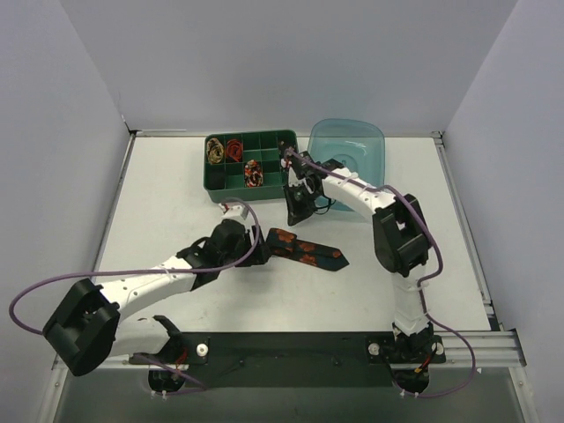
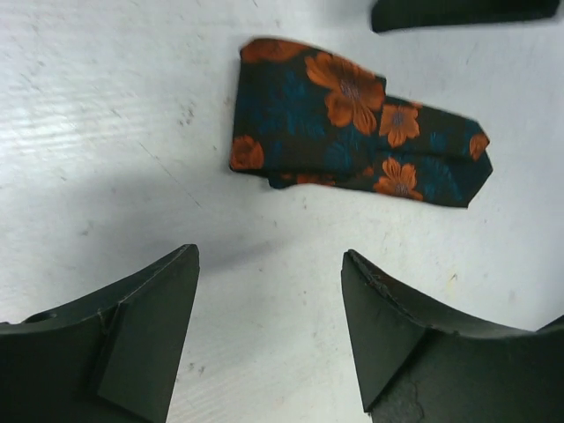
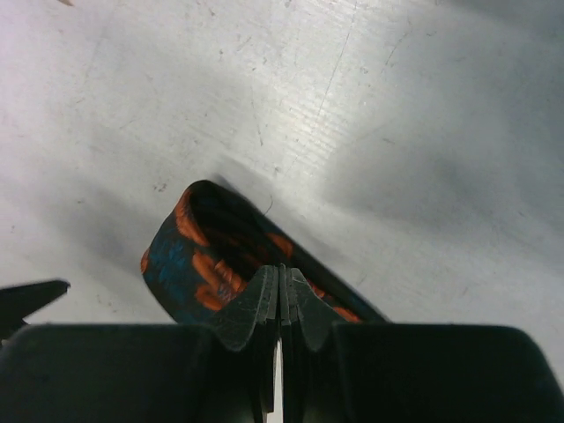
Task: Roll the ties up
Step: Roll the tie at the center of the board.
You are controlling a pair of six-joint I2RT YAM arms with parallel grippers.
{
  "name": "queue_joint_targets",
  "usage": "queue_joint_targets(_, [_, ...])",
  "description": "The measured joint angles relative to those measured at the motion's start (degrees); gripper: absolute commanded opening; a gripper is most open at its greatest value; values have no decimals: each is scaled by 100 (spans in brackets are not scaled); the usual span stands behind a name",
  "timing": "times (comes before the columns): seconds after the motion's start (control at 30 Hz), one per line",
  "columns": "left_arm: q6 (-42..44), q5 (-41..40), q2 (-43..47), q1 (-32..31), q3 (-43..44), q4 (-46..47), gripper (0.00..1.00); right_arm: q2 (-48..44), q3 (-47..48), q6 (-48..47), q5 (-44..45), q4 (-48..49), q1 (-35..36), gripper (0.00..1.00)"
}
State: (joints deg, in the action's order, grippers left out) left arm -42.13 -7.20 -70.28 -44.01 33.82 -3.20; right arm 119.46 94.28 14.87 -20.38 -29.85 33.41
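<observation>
The white tabletop (image 1: pixel 176 176) fills the overhead view, with grey walls on three sides. The left arm (image 1: pixel 150 282) reaches in from 7 o'clock toward the centre. The right arm (image 1: pixel 388 220) rises from 5 o'clock and bends back toward 12 o'clock. A purple cable (image 1: pixel 53 286) loops off the left arm. A translucent teal bin (image 1: pixel 352 145) sits at 1 o'clock, touching or just beside a green compartment tray (image 1: pixel 275 163) at 12 o'clock. Near the centre lies a dark floral necktie (image 1: pixel 308 250), flat on the tabletop. It runs from 10 o'clock down to its pointed end at 4 o'clock. In the left wrist view the floral necktie (image 2: pixel 352 123) shows orange flowers on black and teal cloth, and its end is folded over on itself. The left hand (image 1: pixel 257 240) is just beside the tie's 9 o'clock end. This left hand (image 2: pixel 269 264) stands wide apart with only bare tabletop between its fingers, gripping nothing. The right hand (image 1: pixel 298 211) hovers at 12 o'clock of the folded end. In its own view the right hand (image 3: pixel 282 273) has its fingers pressed fully together, and nothing shows between them. The folded tie (image 3: pixel 189 256) curls just past their tips. Four small coiled ties sit in separate tray compartments: a gold-black coil (image 1: pixel 215 151), a red coil (image 1: pixel 233 149), an orange-black coil (image 1: pixel 254 173) and a dark patterned coil.
</observation>
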Motion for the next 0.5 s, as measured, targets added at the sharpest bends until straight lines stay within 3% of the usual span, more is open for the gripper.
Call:
queue_joint_targets(0.17, [68, 861, -289, 852, 356, 131, 76, -595, -219, -2, 118, -4, 7, 0])
queue_joint_targets(0.3, [-79, 1895, -890, 1440, 479, 850, 76, -826, -409, -4, 155, 4, 44, 0])
queue_joint_targets(0.5, [-433, 2728, -1644, 1788, 435, 1700, 77, -837, -879, 2, 105, 96, 203, 0])
